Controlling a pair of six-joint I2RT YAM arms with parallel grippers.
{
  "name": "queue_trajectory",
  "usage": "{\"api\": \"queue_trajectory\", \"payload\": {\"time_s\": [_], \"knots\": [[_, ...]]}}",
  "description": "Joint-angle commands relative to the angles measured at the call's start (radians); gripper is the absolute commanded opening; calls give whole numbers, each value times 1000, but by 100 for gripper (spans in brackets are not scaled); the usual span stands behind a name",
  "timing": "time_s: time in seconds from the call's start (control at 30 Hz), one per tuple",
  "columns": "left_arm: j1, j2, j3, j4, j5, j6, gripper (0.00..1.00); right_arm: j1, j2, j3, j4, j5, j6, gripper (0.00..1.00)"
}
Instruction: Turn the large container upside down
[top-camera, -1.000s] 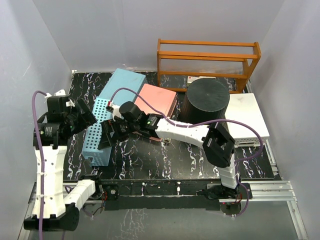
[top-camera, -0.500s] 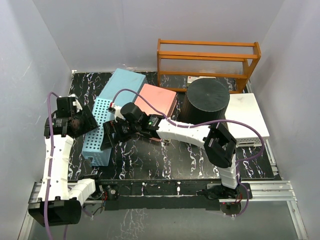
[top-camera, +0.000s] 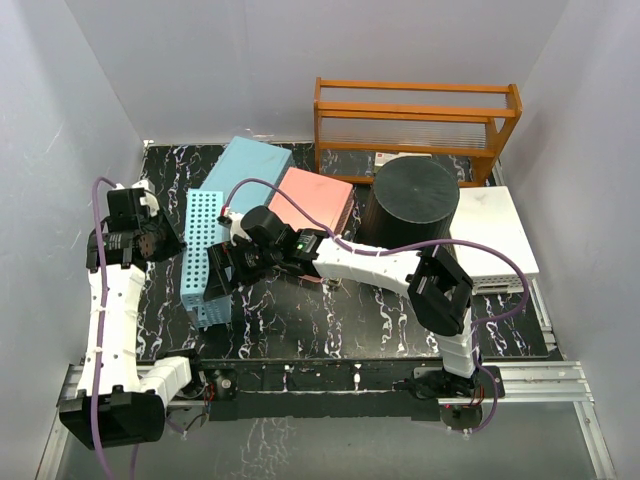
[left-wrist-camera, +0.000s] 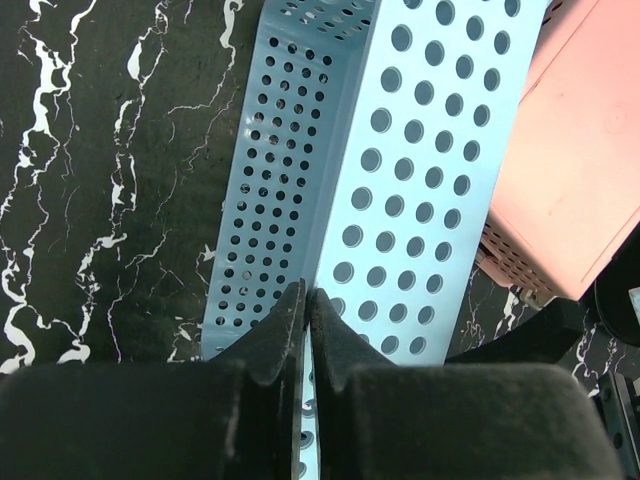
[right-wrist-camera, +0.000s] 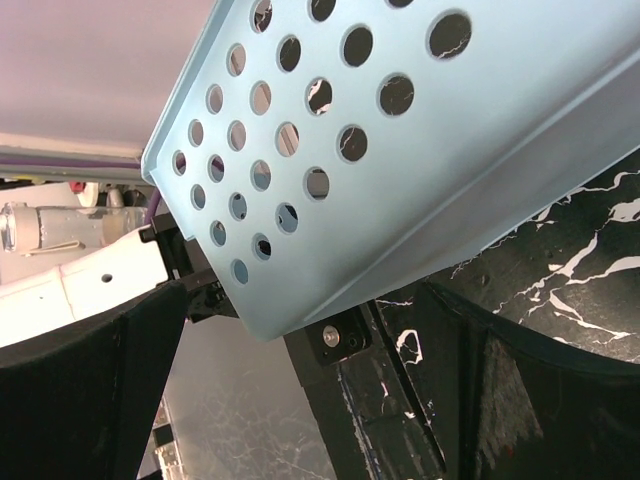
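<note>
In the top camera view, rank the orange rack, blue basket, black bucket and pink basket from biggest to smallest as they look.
Largest: orange rack.
Next: blue basket and black bucket, too close to rank.
Smallest: pink basket.

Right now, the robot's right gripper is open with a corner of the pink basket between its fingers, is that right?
Not quite. The right gripper is open, but the corner between its fingers belongs to the blue basket, not the pink basket. The right wrist view shows it.
</note>
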Motion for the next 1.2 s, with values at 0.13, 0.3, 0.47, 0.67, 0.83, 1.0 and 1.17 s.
{"api": "queue_trajectory", "payload": {"time_s": [0.13,0.3,0.47,0.67,0.83,1.0,1.17], "knots": [[19,21,20,8,8,25,0,-5,-56,32,7,31,-24,97],[29,28,50,18,166,-16,0,-6,-67,37,-7,47,-27,97],[29,12,52,50,336,-91,0,-8,-113,15,-14,77,-28,97],[29,-44,-21,192,476,-246,0,-10,-206,-52,6,94,-14,97],[31,-82,-80,262,509,-330,0,-11,-245,-24,-20,96,-26,97],[44,-90,-142,284,522,-339,0,-11,-271,-35,-16,109,-30,98],[99,-107,-216,274,510,-310,0,-16,-286,-74,-24,131,-37,98]]}}
